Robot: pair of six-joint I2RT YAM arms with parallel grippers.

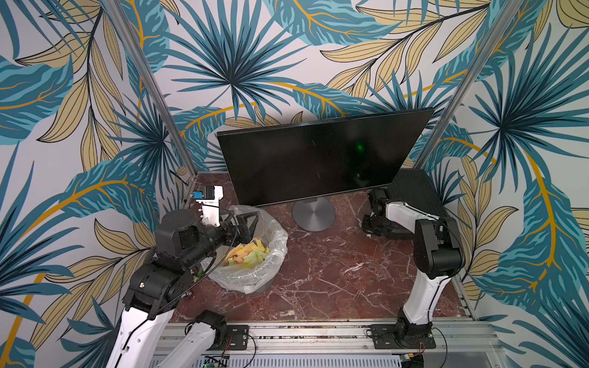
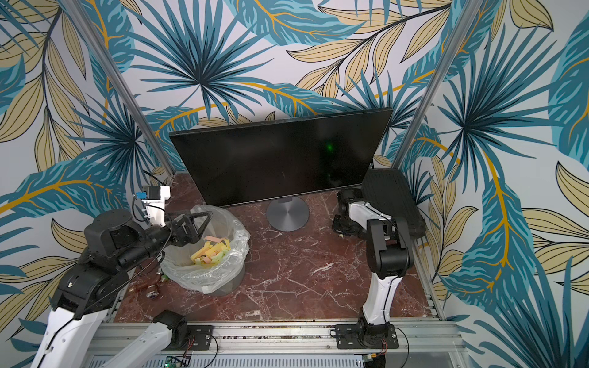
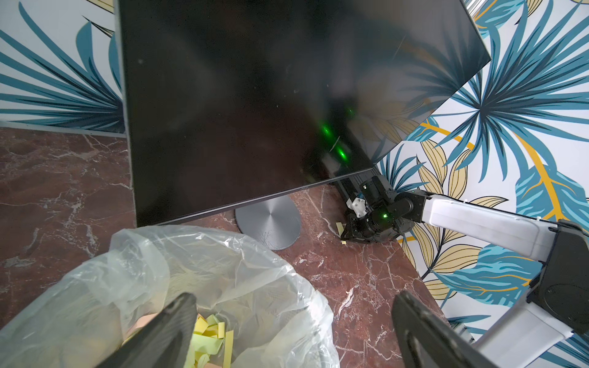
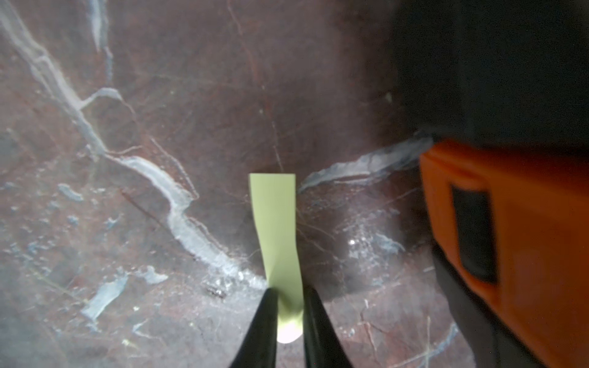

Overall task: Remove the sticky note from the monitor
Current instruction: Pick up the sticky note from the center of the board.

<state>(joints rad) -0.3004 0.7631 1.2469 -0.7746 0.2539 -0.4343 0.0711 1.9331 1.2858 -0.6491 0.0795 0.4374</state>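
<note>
grip | right claw (image 4: 288, 291) pinching sticky note (image 4: 275, 220) down by table (image 4: 127, 223) | left claw (image 3: 294, 296) spread wide above bin (image 3: 127, 261)

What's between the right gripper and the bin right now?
Only bare marble table separates right gripper from bin, in both top views; the monitor's stand base sits just behind that line.

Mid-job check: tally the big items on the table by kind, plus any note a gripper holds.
Wide black flat monitor on round grey stand: 1
Bin lined with clear plastic bag: 1
Black ribbed plastic case: 1
Pale green paper sticky note, pinched in the right gripper jaws: 1
Total: 4
</note>
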